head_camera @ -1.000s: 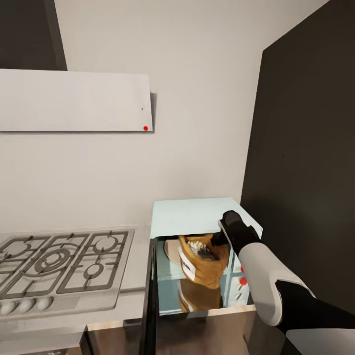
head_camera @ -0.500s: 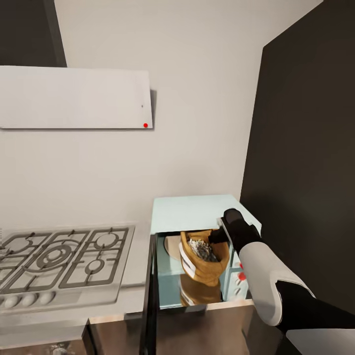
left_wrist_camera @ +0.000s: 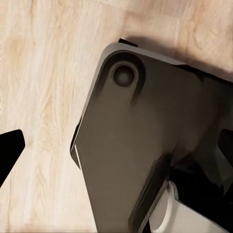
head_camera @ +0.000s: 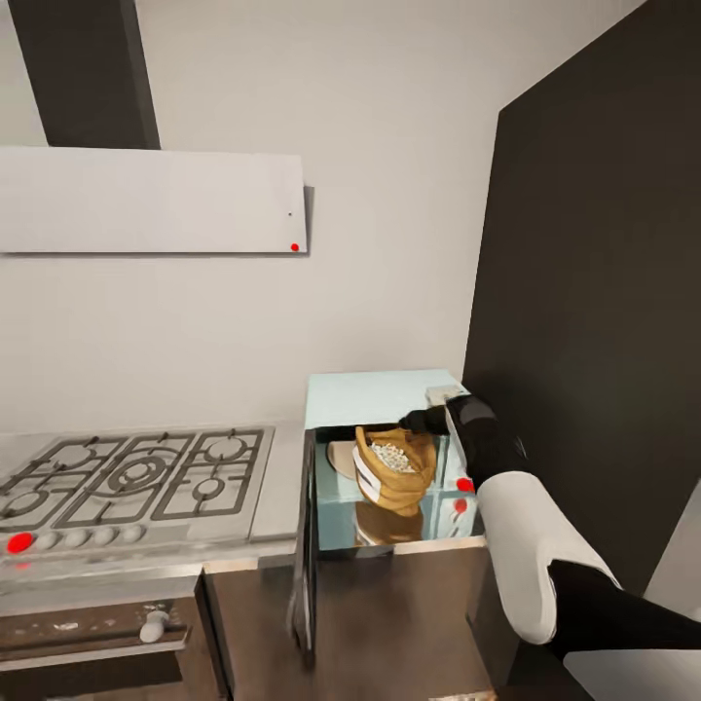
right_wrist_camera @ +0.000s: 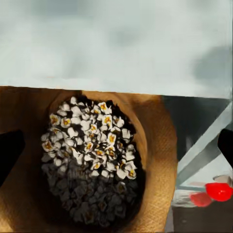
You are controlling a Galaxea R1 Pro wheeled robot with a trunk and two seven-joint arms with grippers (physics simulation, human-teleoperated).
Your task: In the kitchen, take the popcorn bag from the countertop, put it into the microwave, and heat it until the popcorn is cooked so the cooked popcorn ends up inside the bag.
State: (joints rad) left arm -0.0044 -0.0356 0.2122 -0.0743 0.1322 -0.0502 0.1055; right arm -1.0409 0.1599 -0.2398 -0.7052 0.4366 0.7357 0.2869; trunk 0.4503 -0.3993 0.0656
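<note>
Popcorn bag (head_camera: 391,477) sits upright, mouth up, in my open microwave (head_camera: 378,401); right gripper (head_camera: 421,423) touches its rim, opening unclear.

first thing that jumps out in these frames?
The popcorn bag sitting in the open mint microwave, tilted, with the right pincer at its rim. The right wrist view looks straight into the bag at the white-yellow popcorn. Left of the microwave lies the gas hob.
</note>
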